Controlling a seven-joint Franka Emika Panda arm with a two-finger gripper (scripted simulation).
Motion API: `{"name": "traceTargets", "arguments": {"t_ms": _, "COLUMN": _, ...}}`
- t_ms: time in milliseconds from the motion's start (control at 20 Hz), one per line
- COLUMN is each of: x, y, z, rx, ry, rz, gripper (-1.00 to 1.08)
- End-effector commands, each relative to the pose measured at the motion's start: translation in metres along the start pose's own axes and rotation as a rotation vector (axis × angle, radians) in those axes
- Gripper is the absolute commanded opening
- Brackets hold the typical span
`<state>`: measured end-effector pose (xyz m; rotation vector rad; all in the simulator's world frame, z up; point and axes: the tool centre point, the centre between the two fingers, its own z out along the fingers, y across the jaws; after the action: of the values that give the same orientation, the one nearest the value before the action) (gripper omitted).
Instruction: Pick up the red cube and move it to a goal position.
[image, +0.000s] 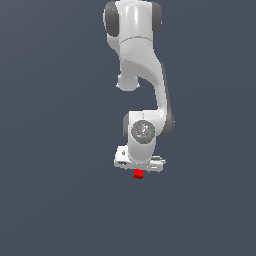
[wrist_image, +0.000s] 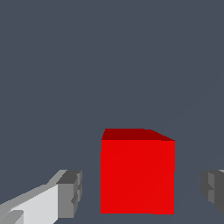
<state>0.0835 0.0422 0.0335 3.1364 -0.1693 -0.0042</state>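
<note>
The red cube (image: 138, 174) is a tiny plain bright red block on the dark grey floor, just under my white gripper (image: 138, 170) in the exterior view. In the wrist view the red cube (wrist_image: 138, 175) fills the space between my two fingertips (wrist_image: 70, 194), with a gap on each side. My gripper (wrist_image: 142, 192) is open around the cube, its jaws apart and not touching it. The fingers are hidden behind the hand in the exterior view.
The white arm (image: 142, 65) reaches down from the top of the exterior view. A flat dark grey floor (image: 60, 200) lies all around, with no other objects in view.
</note>
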Motion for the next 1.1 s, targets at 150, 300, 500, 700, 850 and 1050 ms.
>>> {"name": "traceTargets", "arguments": {"t_ms": 150, "x": 0.0087, "y": -0.005, "z": 0.0112, "rx": 0.001, "ry": 0.002, "rz": 0.008, "gripper": 1.0}}
{"name": "traceTargets", "arguments": {"t_ms": 300, "x": 0.0105, "y": -0.0061, "z": 0.0133, "rx": 0.001, "ry": 0.003, "rz": 0.009, "gripper": 1.0}}
{"name": "traceTargets", "arguments": {"t_ms": 500, "x": 0.0109, "y": -0.0061, "z": 0.0136, "rx": 0.001, "ry": 0.003, "rz": 0.009, "gripper": -1.0}}
{"name": "traceTargets", "arguments": {"t_ms": 700, "x": 0.0109, "y": -0.0061, "z": 0.0136, "rx": 0.001, "ry": 0.003, "rz": 0.009, "gripper": -1.0}}
{"name": "traceTargets", "arguments": {"t_ms": 850, "x": 0.0109, "y": -0.0061, "z": 0.0136, "rx": 0.001, "ry": 0.003, "rz": 0.009, "gripper": -1.0}}
{"name": "traceTargets", "arguments": {"t_ms": 1050, "x": 0.0107, "y": -0.0059, "z": 0.0125, "rx": 0.001, "ry": 0.002, "rz": 0.009, "gripper": -1.0}}
